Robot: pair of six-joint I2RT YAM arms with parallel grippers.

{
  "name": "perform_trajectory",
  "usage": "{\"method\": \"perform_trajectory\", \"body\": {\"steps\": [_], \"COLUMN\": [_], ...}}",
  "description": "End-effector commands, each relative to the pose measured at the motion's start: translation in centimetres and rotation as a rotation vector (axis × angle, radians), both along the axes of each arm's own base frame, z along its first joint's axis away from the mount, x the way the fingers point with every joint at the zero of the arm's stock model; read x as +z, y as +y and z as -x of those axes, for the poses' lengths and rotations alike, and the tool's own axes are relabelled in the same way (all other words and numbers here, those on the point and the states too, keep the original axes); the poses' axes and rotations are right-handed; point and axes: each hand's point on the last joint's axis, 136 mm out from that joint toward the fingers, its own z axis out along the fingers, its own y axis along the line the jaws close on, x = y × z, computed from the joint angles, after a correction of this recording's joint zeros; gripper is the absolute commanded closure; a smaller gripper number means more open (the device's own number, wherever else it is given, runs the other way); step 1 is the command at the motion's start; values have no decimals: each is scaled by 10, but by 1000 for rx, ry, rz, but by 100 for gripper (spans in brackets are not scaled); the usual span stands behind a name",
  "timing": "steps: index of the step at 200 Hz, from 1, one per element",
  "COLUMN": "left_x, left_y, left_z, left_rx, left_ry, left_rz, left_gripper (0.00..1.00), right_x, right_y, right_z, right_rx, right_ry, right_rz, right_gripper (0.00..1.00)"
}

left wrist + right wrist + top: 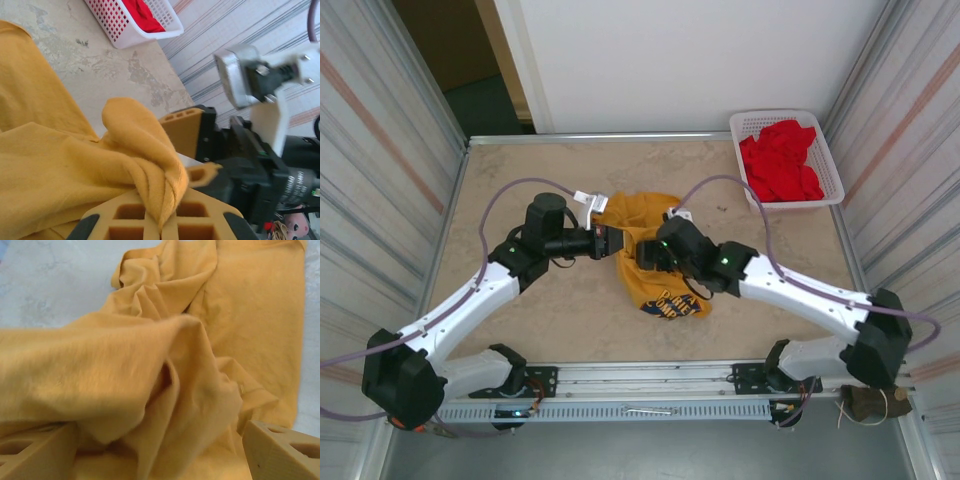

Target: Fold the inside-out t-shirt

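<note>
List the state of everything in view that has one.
t-shirt: crumpled on the table, one fold pinched by the left gripper
left gripper: shut on the t-shirt
right gripper: open, jaws wide apart over bunched cloth
basket: upright, holding red clothes
</note>
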Motion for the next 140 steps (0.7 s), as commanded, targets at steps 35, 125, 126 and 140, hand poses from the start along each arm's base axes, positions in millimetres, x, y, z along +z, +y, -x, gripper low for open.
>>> {"method": "perform_trajectory", "body": {"steps": [35, 125, 126, 140], "left_x": [16, -59, -60, -76], "left_y": [-1, 62, 63, 62], "left_z": [5, -47, -48, -51], "left_rx": [-3, 257, 258, 256], "left_ry": [-23, 92, 93, 114], "left_rz": [63, -33, -35, -60], "left_gripper": [100, 100, 100, 100], "right_x": [-47, 40, 41, 66], "right_y": [21, 31, 31, 35], "right_z": [-39, -10, -9, 2], "right_rx": [-11, 247, 253, 330], "right_ry": [106, 75, 74, 47], "right_rz": [-15, -368, -374, -466], "right_gripper": [26, 100, 100, 100]}}
